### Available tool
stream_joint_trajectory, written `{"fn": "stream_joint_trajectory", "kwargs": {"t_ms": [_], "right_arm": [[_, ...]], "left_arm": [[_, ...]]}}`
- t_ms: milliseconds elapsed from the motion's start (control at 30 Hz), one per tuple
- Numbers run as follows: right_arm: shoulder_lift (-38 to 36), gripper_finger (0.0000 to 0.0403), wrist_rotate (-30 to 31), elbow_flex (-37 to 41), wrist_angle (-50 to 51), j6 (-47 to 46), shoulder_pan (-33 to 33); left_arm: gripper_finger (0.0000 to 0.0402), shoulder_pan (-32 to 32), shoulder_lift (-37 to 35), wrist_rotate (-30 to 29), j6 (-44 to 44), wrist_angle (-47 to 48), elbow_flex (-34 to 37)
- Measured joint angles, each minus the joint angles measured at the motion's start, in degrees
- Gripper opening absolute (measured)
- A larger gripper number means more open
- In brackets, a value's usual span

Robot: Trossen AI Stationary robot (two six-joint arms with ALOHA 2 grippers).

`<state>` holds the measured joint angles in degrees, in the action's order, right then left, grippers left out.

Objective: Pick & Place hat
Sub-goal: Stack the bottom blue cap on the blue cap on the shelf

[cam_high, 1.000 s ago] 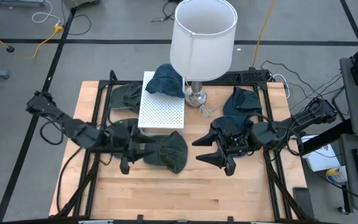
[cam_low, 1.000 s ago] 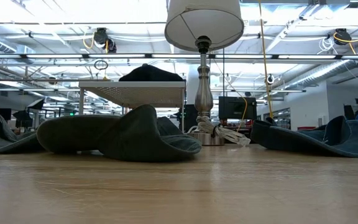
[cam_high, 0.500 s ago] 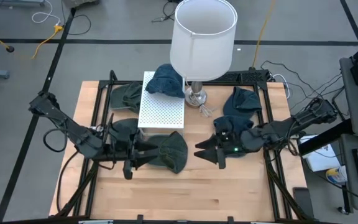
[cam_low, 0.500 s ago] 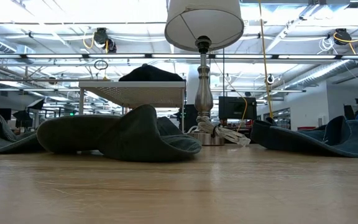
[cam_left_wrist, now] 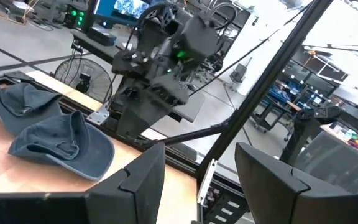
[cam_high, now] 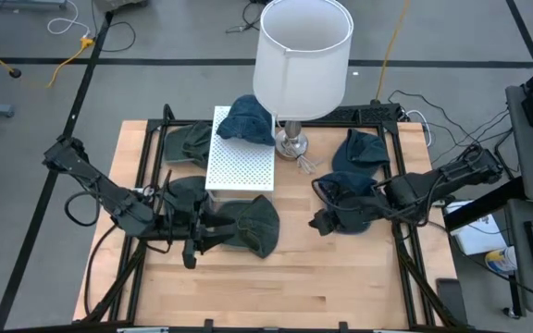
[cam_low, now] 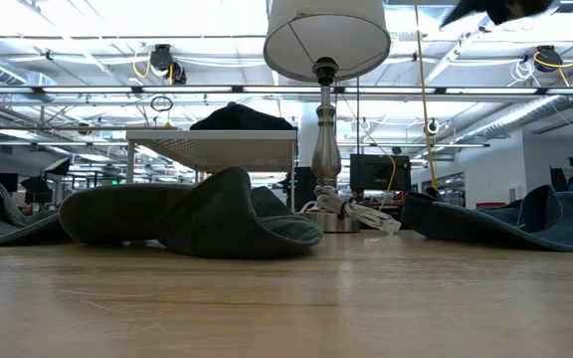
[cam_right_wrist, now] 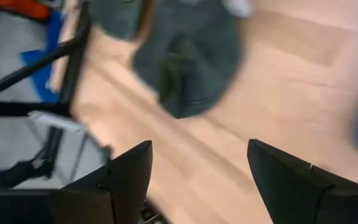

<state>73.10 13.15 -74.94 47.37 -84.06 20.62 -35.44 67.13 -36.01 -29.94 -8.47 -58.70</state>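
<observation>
Reach step: left hand (cam_high: 195, 242) open and empty beside dark hat (cam_high: 248, 225) mid-table, right hand (cam_high: 327, 219) open, empty near right edge; needed closing on brim next.

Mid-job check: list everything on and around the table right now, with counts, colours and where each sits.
Hats: six; one dark green hat centre-front by the left gripper, one dark green hat beneath the left gripper, one green hat back-left, one blue hat on the perforated stand, two blue hats right side.
Perforated stand: one, white, left of the lamp.
Lamp: one, white shade, silver base, back-centre.
Table: one, light wood, black frame.
Left gripper: open, empty, at the dark green hat's near edge.
Right gripper: open, empty, above the front blue hat.
</observation>
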Motion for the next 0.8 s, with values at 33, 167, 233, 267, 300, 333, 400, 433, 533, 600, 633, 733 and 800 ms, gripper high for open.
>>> {"fn": "stream_joint_trajectory", "kwargs": {"t_ms": [33, 167, 233, 267, 300, 333, 400, 433, 533, 600, 633, 733, 800], "right_arm": [[0.02, 0.0256, 0.02, 0.0, 1.08, -0.55, -0.48], [1.02, 0.0256, 0.23, 0.0, 5.76, -1.41, -2.66], [2.14, 0.0256, 0.54, 0.0, 7.51, -1.99, -3.64], [2.85, 0.0256, 0.57, 0.0, 7.86, -2.09, -4.09], [3.7, 0.0256, 0.57, 0.0, 8.31, -2.09, -4.4], [4.61, 0.0256, 0.55, 0.0, 8.94, -2.07, -4.72], [6.67, 0.0256, 0.35, 0.0, 9.7, -2.07, -5.19], [7.66, 0.0256, 0.28, 0.0, 10.19, -2.09, -5.27], [10.97, 0.0256, 0.28, 0.0, 12.75, -2.88, -5.28], [13.19, 0.0256, 0.37, 0.04, 14.51, -3.64, -5.28], [14.16, 0.0256, 0.57, 0.04, 15.52, -3.74, -5.28], [16.65, 0.0256, 2.0, 0.04, 19.14, -4.74, -5.01], [18.01, 0.0256, 3.01, 0.04, 20.9, -5.73, -4.98]], "left_arm": [[0.02, 0.0, 0.0, -0.01, 0.45, 0.0, 0.0], [0.02, 0.17, 0.0, -0.04, 2.94, 0.04, 0.0], [0.02, 0.22, 0.0, -0.04, 3.68, 0.05, 0.0], [0.02, 0.28, 0.0, -0.06, 3.87, 0.07, 0.0], [0.02, 0.45, 0.0, -0.04, 3.87, 0.07, 0.0], [0.02, 0.64, 0.0, -0.04, 3.72, 0.07, 0.0], [0.02, 0.95, 0.0, -0.04, 3.68, 0.0, 0.0], [0.02, 1.05, 0.0, -0.04, 3.72, -0.02, 0.0], [0.02, 1.04, 0.0, -0.02, 3.9, -0.13, 0.0], [0.02, 1.01, 0.0, 0.05, 3.81, -0.08, 0.0], [0.02, 1.03, 0.0, 0.07, 3.84, -0.05, 0.0], [0.02, 1.03, 0.0, 0.04, 4.07, 0.04, 0.0], [0.02, 1.03, 0.0, 0.06, 4.16, 0.16, 0.0]]}}
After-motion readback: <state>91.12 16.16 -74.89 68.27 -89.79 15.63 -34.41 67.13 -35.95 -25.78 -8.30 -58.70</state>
